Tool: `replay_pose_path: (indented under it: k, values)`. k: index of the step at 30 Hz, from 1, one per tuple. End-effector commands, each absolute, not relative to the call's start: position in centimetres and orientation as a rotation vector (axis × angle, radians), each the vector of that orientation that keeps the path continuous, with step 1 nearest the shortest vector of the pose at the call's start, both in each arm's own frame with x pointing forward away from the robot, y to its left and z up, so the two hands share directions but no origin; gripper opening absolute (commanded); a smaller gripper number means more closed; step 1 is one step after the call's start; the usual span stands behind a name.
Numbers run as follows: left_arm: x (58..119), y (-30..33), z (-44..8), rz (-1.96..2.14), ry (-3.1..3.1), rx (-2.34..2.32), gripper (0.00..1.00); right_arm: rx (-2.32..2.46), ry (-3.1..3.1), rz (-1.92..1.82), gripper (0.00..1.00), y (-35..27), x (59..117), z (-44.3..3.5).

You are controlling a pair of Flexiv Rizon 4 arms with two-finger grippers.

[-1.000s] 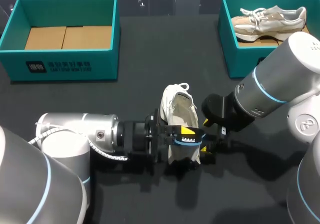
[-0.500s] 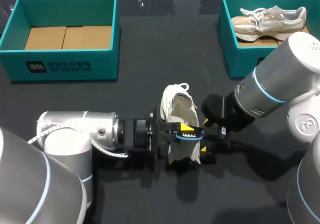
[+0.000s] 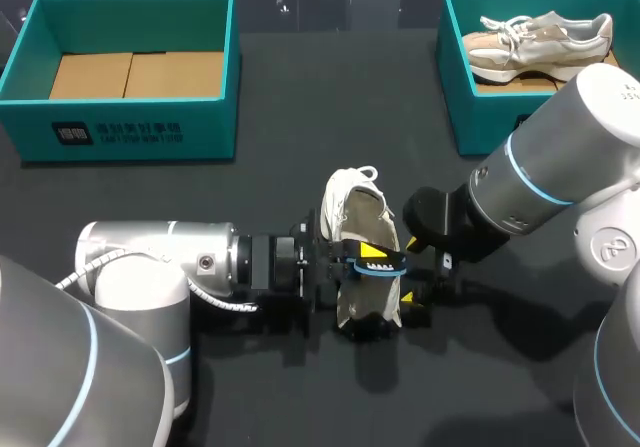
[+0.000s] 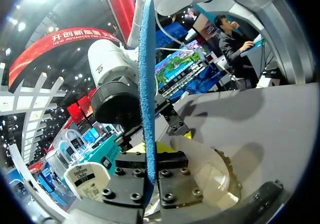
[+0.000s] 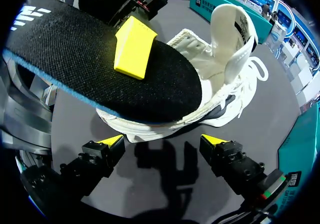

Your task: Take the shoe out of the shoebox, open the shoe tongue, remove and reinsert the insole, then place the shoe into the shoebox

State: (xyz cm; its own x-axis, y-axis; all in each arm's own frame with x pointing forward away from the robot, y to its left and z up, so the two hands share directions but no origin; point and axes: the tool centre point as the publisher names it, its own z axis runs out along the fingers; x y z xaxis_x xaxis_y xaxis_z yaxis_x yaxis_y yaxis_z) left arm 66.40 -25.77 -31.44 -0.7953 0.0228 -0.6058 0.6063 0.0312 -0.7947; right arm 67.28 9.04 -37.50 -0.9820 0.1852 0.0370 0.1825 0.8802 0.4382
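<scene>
A white shoe (image 3: 352,217) lies on the dark table, toe toward the far side; in the right wrist view the white shoe (image 5: 227,76) has its tongue standing up. My left gripper (image 3: 374,264) is shut on the insole (image 3: 377,278), black on top and blue underneath, held over the shoe's heel end. One of its yellow fingertips (image 5: 134,47) presses on the insole (image 5: 95,71). In the left wrist view the insole (image 4: 147,78) stands edge-on between the fingers. My right gripper (image 5: 162,141) is open, just short of the shoe's side, with nothing between its fingers.
An empty teal shoebox (image 3: 130,127) stands at the far left. A second teal shoebox (image 3: 455,77) at the far right holds another beige shoe (image 3: 540,37). Both arms crowd the table's middle around the shoe.
My left gripper has edged slightly to the right and away from me with the insole. The right arm and the shoe have stayed still.
</scene>
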Motion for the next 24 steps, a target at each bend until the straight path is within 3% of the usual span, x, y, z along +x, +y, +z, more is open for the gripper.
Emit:
replay_pose_path:
  k: [1, 24]
  values:
    - [66.7, -26.1, -32.0, -1.801, 1.907, 0.625, 0.0, 0.3, 3.037, 0.702, 1.0, 9.1, 67.1, -37.5]
    - [69.3, -26.0, -34.8, -1.707, 2.001, 0.567, 0.0, 0.3, 3.037, 0.702, 1.0, 9.1, 67.1, -37.5]
